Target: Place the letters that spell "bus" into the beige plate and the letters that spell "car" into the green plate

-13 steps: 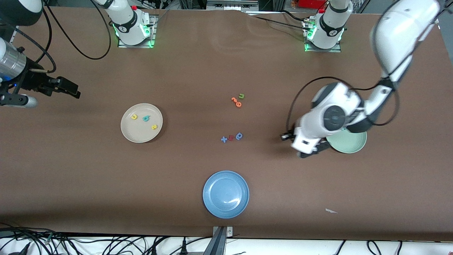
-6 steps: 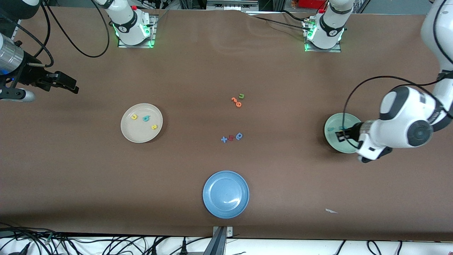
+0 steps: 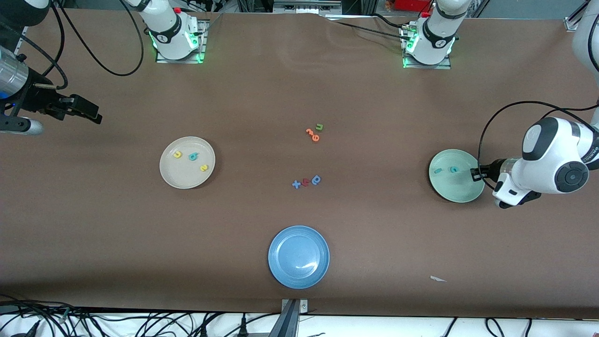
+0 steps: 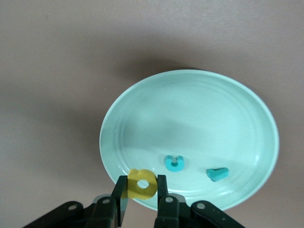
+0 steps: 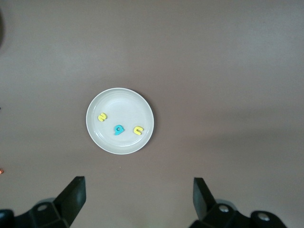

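Left gripper (image 3: 475, 174) sits at right of the front view over the green plate's (image 3: 461, 193) rim at the left arm's end of the table; its fingers are mostly hidden there by the white wrist, only a dark tip shows; the left wrist view settles it: jaws nearly closed, pinching the yellow "a" (image 4: 142, 184) at bottom centre of that frame, above the plate's edge; fingers cut off by the frame bottom. In the green plate lie two teal letters: the "c" (image 3: 452, 169) and the "r" (image 3: 437, 171), tiny in the front view, clearer in the wrist view as "c" (image 4: 174, 163) and "r" (image 4: 217, 174). Right gripper (image 3: 96, 117) is at upper left of the front view, arm cut off by the frame edge, hanging over bare table and waiting; jaws wide apart, holding nothing, with only the two finger ends showing at the bottom of the right wrist view. The beige plate (image 3: 174, 175), left of centre, holds three letters: yellow "u" (image 3: 177, 154), teal "b" (image 3: 193, 156), yellow "s" (image 3: 204, 167). Loose on the brown table (image 3: 299, 84) mid-frame: two small clusters, shapes hard to read; upper one has a green "u" (image 3: 319, 126) and two orange pieces (image 3: 312, 135); lower one has a blue "x" (image 3: 296, 184), a red piece (image 3: 305, 182) and a blue "a"-like letter (image 3: 317, 179). One blue plate (image 3: 281, 274) at lower centre; three plates total; a small white scrap (image 3: 438, 279) at lower right.
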You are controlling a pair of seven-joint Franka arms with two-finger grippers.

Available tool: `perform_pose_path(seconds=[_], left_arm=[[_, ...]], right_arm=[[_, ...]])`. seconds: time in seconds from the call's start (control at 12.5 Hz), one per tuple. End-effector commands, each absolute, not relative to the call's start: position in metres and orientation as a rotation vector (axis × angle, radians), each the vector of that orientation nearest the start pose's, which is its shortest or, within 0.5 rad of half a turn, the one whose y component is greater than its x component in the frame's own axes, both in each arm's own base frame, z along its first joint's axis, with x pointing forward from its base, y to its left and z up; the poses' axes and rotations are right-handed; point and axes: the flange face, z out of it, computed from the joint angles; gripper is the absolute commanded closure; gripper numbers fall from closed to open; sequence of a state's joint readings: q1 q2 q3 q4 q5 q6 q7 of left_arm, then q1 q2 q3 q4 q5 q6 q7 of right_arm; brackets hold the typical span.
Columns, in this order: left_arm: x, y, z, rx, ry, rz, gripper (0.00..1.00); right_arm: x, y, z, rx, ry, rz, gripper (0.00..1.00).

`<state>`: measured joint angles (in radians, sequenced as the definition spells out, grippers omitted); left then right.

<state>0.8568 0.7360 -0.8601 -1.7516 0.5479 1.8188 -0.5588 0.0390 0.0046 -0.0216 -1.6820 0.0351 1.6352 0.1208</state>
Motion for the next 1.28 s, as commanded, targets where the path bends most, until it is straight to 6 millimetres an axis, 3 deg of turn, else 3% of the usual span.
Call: perform_pose_path(seconds=[0.0,0.08,0.16,0.24,0.4,0.56,0.72,0.96,1.2], left_arm=[[0.600,0.089,0.213,-3.020,-0.475,0.524,0.71],[0.597,0.089,0.206,-3.024,-0.468,0.504,0.62],[0.596,0.093,0.204,-3.015,-0.464,0.497,0.27],[0.599,0.094,0.209,-3.014,-0.467,0.482,0.01],[0.607,0.101,0.231,-3.000,-0.485,0.431,0.00],[0.616,0.112,0.276,-2.968,-0.465,0.381,0.00],[0.620,0.116,0.336,-2.946,-0.401,0.377,0.00],[0.624,0.137,0.417,-2.971,-0.386,0.434,0.00],[0.625,0.136,0.499,-3.020,-0.373,0.431,0.00]], right_arm=[[0.550,0.012,0.578,-3.110,0.169,0.082,0.00],[0.550,0.012,0.577,-3.110,0.169,0.087,0.00],[0.550,0.011,0.576,-3.112,0.169,0.089,0.00],[0.551,0.011,0.577,-3.112,0.171,0.086,0.00],[0.551,0.011,0.577,-3.112,0.169,0.086,0.00],[0.550,0.011,0.576,-3.112,0.169,0.089,0.00],[0.551,0.011,0.577,-3.112,0.171,0.086,0.00],[0.553,0.011,0.577,-3.113,0.171,0.074,0.00],[0.553,0.011,0.575,-3.113,0.171,0.086,0.00]])
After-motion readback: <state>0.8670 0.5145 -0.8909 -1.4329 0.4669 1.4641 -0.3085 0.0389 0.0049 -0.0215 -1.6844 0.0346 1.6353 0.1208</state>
